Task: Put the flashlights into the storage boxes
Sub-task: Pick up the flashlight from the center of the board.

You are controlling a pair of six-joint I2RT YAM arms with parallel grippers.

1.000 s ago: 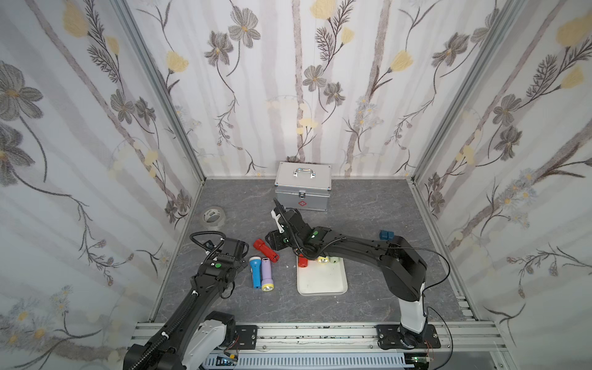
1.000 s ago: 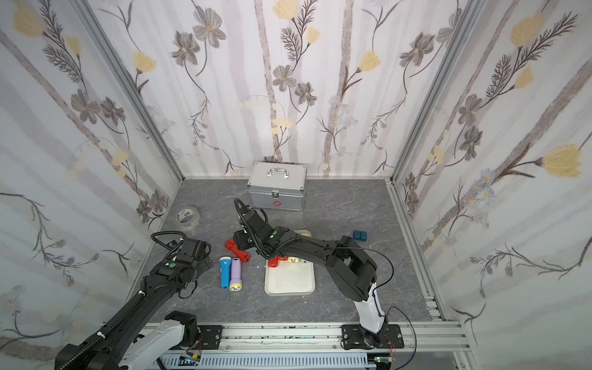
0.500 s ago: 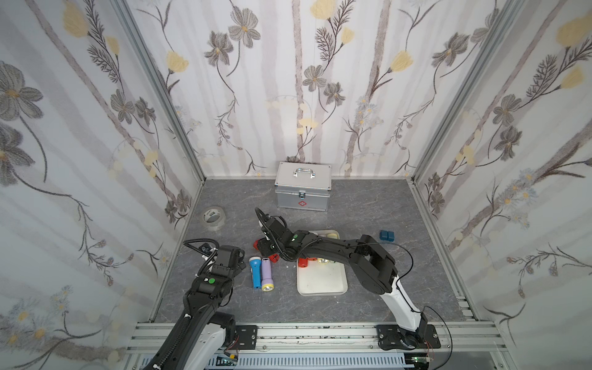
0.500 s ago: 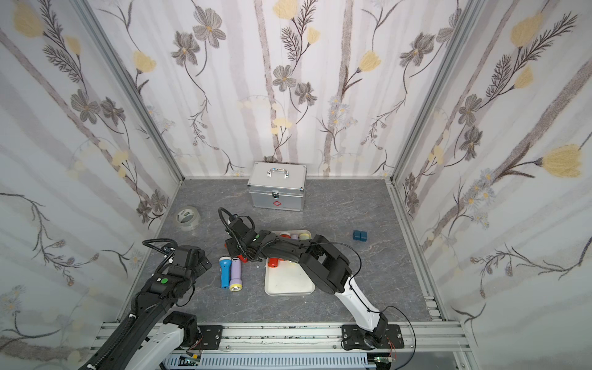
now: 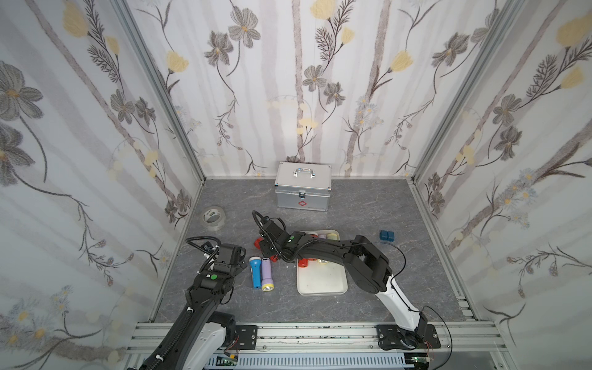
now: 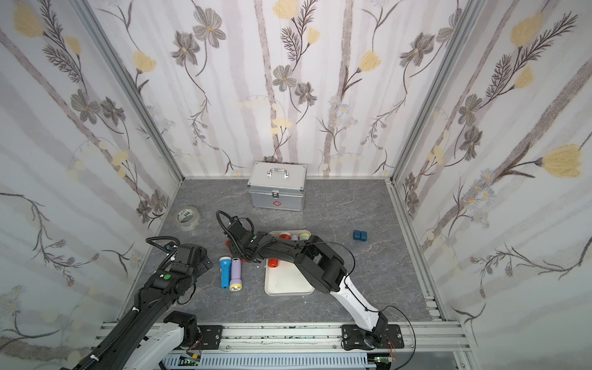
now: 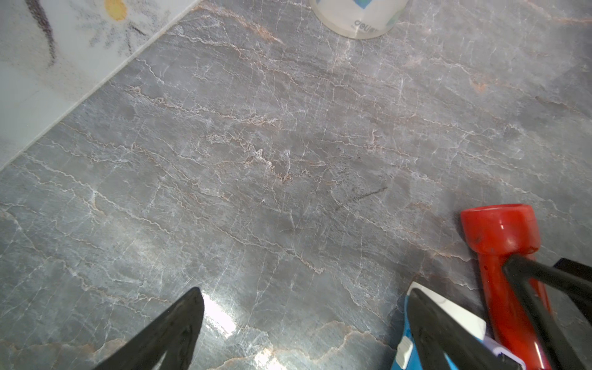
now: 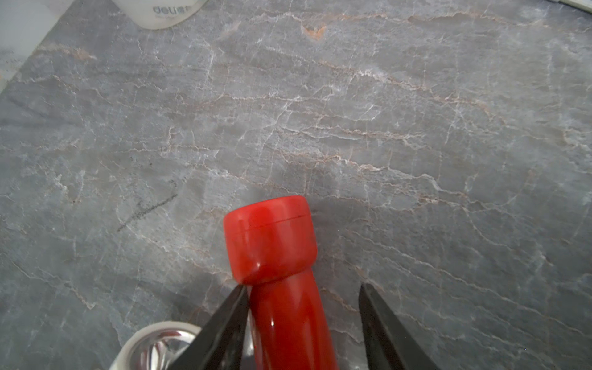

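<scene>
A red flashlight (image 5: 258, 242) lies on the grey floor left of the white storage box (image 5: 322, 283). My right gripper (image 8: 301, 286) is open and straddles its barrel just behind the head (image 8: 270, 237). One finger touches it and a gap shows at the other. A blue flashlight (image 5: 255, 273) and a lilac flashlight (image 5: 267, 272) lie side by side nearer the front. My left gripper (image 7: 304, 291) is open over bare floor, with the blue flashlight (image 7: 404, 349) beside one finger. In the box lie another red flashlight (image 5: 302, 263) and a few more at its far end (image 5: 322, 237).
A silver metal case (image 5: 302, 190) stands at the back wall. A roll of clear tape (image 5: 214, 218) sits at the back left and two dark blue blocks (image 5: 387, 235) at the right. Patterned walls close in three sides.
My right gripper has moved slightly left and toward the front and now sits around the red flashlight on the floor. The left arm has shifted only slightly.
</scene>
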